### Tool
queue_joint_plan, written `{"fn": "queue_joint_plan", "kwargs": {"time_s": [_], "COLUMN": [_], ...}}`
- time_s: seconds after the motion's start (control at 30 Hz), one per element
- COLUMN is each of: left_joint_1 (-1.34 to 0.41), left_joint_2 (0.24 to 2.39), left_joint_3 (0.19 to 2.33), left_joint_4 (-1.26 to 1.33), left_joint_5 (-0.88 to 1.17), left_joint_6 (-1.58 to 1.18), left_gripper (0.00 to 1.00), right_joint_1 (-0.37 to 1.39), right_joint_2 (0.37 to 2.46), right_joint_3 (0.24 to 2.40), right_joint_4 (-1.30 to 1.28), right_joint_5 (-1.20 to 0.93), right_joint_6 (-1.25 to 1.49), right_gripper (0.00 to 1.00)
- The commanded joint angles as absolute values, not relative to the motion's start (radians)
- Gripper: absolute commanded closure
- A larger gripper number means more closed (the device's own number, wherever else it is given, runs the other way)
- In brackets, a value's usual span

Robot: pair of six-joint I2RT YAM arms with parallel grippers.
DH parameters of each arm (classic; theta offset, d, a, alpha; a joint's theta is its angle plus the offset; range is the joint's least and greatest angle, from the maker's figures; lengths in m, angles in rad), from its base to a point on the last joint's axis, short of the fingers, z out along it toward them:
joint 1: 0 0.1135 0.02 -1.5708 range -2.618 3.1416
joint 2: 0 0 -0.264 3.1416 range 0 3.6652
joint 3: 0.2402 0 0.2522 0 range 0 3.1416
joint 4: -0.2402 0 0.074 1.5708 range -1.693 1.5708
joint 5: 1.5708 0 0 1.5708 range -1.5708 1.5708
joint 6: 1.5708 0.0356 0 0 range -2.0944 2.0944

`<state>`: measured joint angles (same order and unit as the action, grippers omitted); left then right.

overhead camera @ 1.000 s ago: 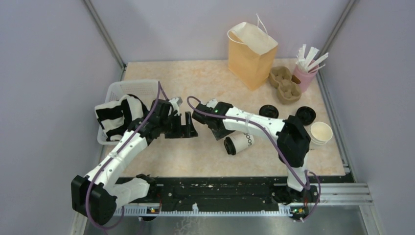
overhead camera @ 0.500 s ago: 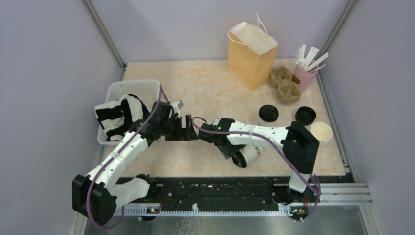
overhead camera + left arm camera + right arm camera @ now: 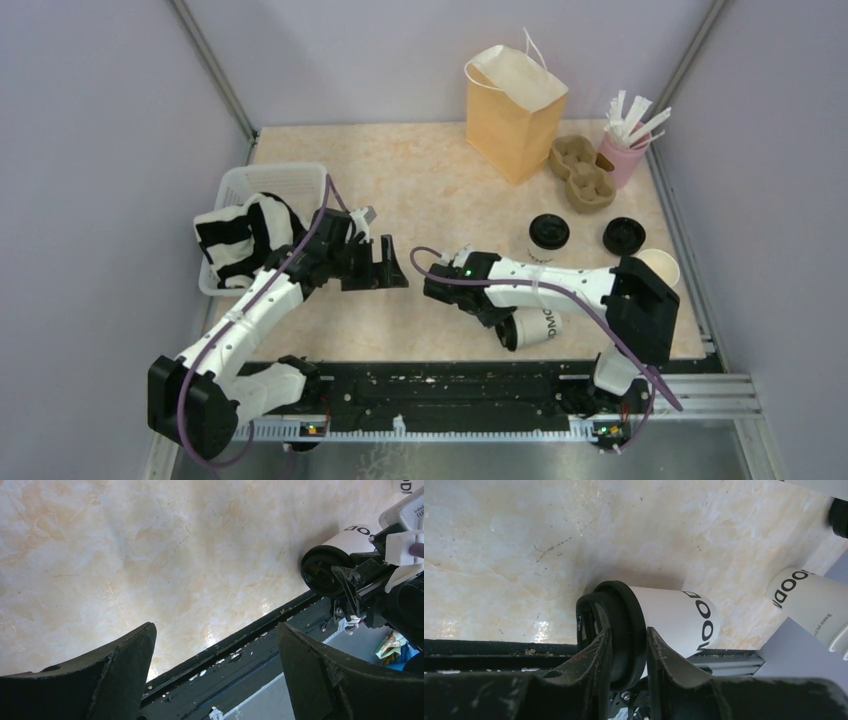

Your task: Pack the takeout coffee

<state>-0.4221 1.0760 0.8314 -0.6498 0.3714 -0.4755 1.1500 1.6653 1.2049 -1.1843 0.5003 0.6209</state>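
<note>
One takeout coffee cup, white with a black lid, lies on its side near the table's front edge. My right gripper is shut on its lid rim; in the right wrist view the fingers pinch the lid of the cup. A second lidded cup stands upright behind it and also shows in the right wrist view. A third black lid sits further right. The brown paper bag stands open at the back. My left gripper is open and empty, left of the held cup.
A lidless white cup stands at the right edge. A cardboard cup carrier and a pink cup with straws stand beside the bag. A white basket with a striped cloth is at the left.
My right gripper has moved toward the near edge and to the right, taking the lying cup with it. The left arm has barely moved.
</note>
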Motion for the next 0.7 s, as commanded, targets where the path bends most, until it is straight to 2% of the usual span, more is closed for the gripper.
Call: {"fn": "queue_joint_plan", "kwargs": {"time_s": [0.0, 0.17, 0.3, 0.5, 0.67], "left_joint_1": [-0.423, -0.423, -0.423, -0.423, -0.423], "left_joint_2": [1.077, 1.063, 1.062, 1.082, 1.103], "left_joint_3": [0.830, 0.820, 0.813, 0.816, 0.827], "left_joint_4": [-0.617, -0.618, -0.612, -0.600, -0.590], "left_joint_5": [0.391, 0.384, 0.387, 0.402, 0.413], "left_joint_6": [-0.486, -0.494, -0.501, -0.505, -0.498], "left_gripper": [0.04, 0.04, 0.04, 0.04, 0.04], "right_joint_1": [1.159, 1.145, 1.038, 0.638, 0.329], "right_joint_2": [1.624, 1.548, 1.400, 1.125, 1.049], "right_joint_3": [1.241, 1.293, 1.284, 1.105, 0.962], "right_joint_4": [-1.165, -1.150, -1.042, -0.778, -0.665], "right_joint_5": [0.548, 0.575, 0.469, 0.060, -0.259], "right_joint_6": [0.627, 0.655, 0.639, 0.608, 0.585], "right_gripper": [0.81, 0.85, 0.85, 0.82, 0.82]}}
